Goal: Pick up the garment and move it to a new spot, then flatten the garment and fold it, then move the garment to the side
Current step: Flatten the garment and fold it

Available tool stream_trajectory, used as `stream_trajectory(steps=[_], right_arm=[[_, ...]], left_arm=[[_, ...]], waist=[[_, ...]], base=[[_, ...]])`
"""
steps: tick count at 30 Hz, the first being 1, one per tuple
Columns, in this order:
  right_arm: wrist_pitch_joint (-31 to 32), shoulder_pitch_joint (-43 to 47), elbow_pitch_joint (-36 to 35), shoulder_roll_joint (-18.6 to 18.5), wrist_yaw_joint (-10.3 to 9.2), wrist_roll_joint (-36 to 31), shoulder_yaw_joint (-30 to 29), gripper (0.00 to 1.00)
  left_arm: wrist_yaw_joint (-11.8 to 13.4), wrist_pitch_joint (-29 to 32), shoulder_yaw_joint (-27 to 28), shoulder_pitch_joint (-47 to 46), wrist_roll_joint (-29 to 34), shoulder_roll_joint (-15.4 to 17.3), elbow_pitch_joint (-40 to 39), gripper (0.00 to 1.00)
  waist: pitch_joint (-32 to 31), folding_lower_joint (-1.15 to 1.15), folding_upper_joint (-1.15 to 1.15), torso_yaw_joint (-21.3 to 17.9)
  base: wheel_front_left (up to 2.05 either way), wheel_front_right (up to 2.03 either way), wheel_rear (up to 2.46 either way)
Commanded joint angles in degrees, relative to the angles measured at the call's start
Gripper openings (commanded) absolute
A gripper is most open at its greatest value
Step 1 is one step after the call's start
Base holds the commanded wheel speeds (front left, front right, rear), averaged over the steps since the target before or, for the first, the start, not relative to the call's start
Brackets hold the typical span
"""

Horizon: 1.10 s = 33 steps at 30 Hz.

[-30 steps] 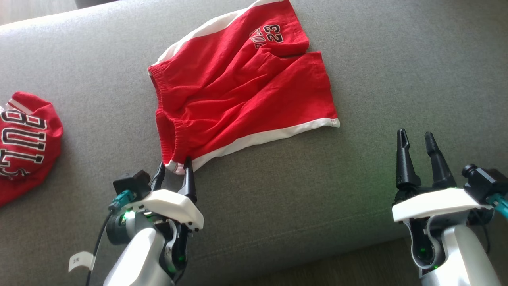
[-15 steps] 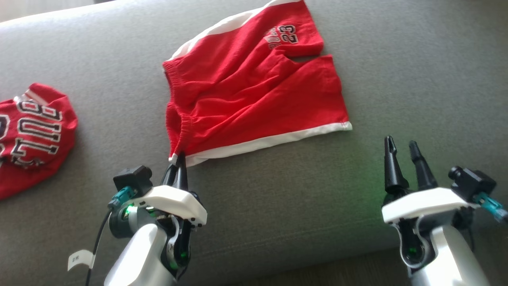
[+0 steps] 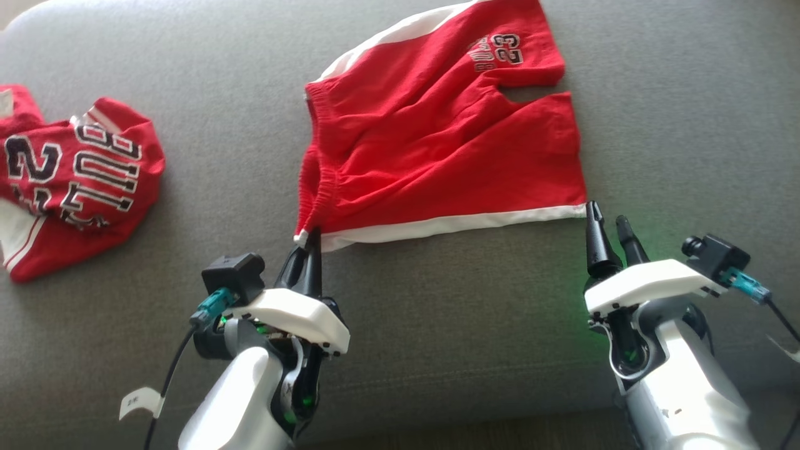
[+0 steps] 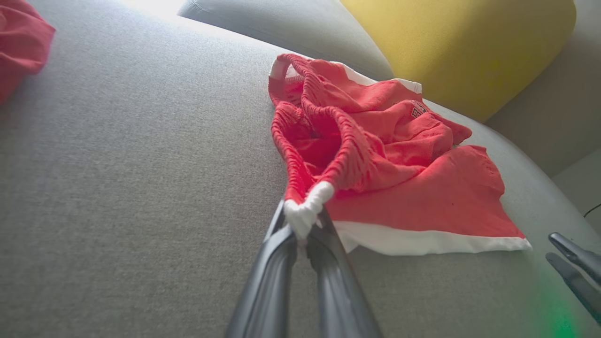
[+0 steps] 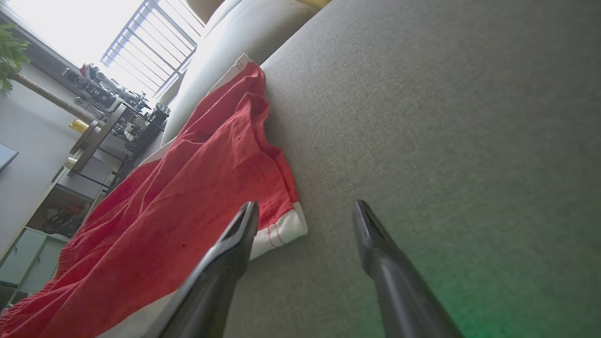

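Left gripper (image 3: 310, 240) pinches the near-left waistband corner of the red shorts (image 3: 437, 156). Right gripper (image 3: 607, 219) gapes beside the near-right hem corner. Light, floppy cloth, best taken there.

Grey sofa (image 3: 437, 312), yel. cushion (image 4: 446, 47), bright window (image 5: 155, 37)

We read "23" on the shorts (image 3: 437, 144), near one leg hem, with smaller arched lettering beside it that appears to be "BULLS". The jersey (image 3: 81, 187) carries large "BULLS" lettering, seen sideways, and a "2" next to a partly hidden digit. A white tag (image 3: 139, 401) bears a mark too small to read.
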Motion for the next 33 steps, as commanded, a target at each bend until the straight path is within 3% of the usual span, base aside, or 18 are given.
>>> stream_trajectory(steps=[1,12,13,14,15,25,33], right_arm=[[-0.6,-1.7,0.0,0.1,-0.01,0.8,1.7,1.00],[-0.6,-6.0,7.8,0.1,-0.01,6.6,7.0,1.00],[-0.6,-6.2,8.0,0.1,-0.01,7.2,7.7,0.77],[-0.6,-6.3,8.1,0.1,-0.01,7.6,8.6,0.33],[-0.6,-6.4,8.1,0.1,-0.01,7.7,9.5,0.00],[-0.6,-5.8,6.5,0.1,-0.01,7.1,7.9,0.00],[-0.6,-3.4,-0.4,0.1,-0.01,3.3,2.6,0.00]], left_arm=[[-0.1,-0.7,1.2,-1.2,0.4,0.4,-2.1,0.00],[0.0,-0.7,-0.3,-1.3,0.3,0.4,-3.2,0.00],[0.0,-0.7,-0.3,-1.3,0.3,0.4,-3.3,0.00],[0.1,-0.7,-0.3,-1.3,0.3,0.4,-3.3,0.00],[0.2,-0.7,-0.2,-1.3,0.2,0.4,-3.5,0.00],[0.4,-0.7,0.8,-0.6,0.2,0.4,-3.7,0.00],[-0.4,-0.7,2.2,0.4,-2.0,0.4,-5.6,0.00]], waist=[[0.5,0.00,0.00,0.7],[1.5,0.00,0.00,2.7],[1.5,0.00,0.00,2.8],[1.5,0.00,0.00,2.9],[1.4,0.00,0.00,3.0],[-0.1,0.00,0.00,2.3],[-3.2,0.00,0.00,1.1]], base=[[0.00,0.00,0.00],[0.00,0.00,0.00],[0.00,0.00,0.00],[0.00,0.00,0.00],[0.00,0.00,0.00],[0.00,0.00,0.00],[0.00,0.00,0.00]])
